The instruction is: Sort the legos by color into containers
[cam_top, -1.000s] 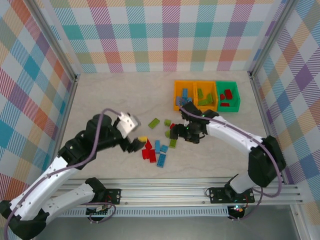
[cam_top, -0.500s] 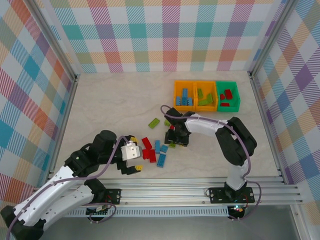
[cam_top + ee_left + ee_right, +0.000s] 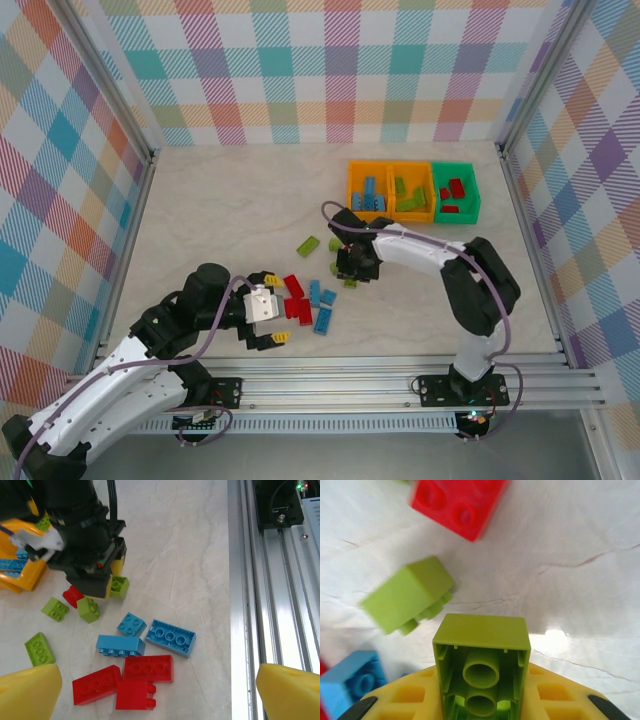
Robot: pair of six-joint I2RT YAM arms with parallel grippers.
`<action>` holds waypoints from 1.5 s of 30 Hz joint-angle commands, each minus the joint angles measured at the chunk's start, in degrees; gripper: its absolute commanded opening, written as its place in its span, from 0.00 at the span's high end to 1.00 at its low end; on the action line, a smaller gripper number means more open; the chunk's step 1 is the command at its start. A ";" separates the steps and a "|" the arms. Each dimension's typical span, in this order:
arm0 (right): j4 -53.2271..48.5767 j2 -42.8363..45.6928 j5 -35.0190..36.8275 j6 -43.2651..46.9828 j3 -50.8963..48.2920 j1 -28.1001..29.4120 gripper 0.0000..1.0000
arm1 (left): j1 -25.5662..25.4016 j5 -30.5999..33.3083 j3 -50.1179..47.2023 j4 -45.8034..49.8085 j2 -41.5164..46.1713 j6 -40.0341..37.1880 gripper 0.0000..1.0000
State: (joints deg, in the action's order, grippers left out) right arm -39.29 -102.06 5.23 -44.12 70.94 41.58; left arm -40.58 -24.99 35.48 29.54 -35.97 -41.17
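Right wrist view: the right gripper [image 3: 480, 707] is clamped on a small lime green studded plastic brick [image 3: 481, 640], hollow underside facing the camera, at lower centre above the pale marbled tabletop [image 3: 580, 570]. Top view: the left gripper [image 3: 275, 309] gapes wide and empty at lower left, beside loose red and blue bricks [image 3: 303, 310]. Two orange plastic bins [image 3: 391, 175] and a green plastic bin [image 3: 476, 195] sit upper right.

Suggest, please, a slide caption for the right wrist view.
Close-up: yellow fingers grip a lime green brick above a loose lime brick, red brick and blue brick.
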 commanded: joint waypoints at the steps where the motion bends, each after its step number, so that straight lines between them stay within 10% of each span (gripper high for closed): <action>1: -1.28 7.61 5.45 2.59 1.98 -2.21 0.73 | 0.70 -1.33 -1.20 -2.09 0.46 0.30 0.00; 8: 1.44 8.80 8.65 12.04 8.56 -17.86 0.73 | 2.02 0.62 -1.65 -2.27 -0.07 -0.14 0.00; 19: 3.13 -12.72 3.04 17.74 26.24 -30.53 0.67 | 3.20 2.73 -2.00 -2.24 -0.56 -0.64 0.00; 30: -4.53 -14.07 1.06 19.07 33.64 -30.90 0.45 | 3.58 2.50 -2.26 -2.51 -0.77 -0.01 0.00; 38: 1.31 9.25 -13.64 17.05 9.20 -28.30 0.42 | 3.66 2.58 -2.17 -2.73 -1.03 0.04 0.00; 45: 1.97 22.78 -12.29 10.06 -7.21 -12.87 0.35 | 4.25 2.40 -1.39 -2.74 -3.55 -0.58 0.00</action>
State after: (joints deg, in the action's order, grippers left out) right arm -37.36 -79.50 -5.93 -29.85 67.00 24.25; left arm -37.17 -21.80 33.87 28.23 -38.85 -41.41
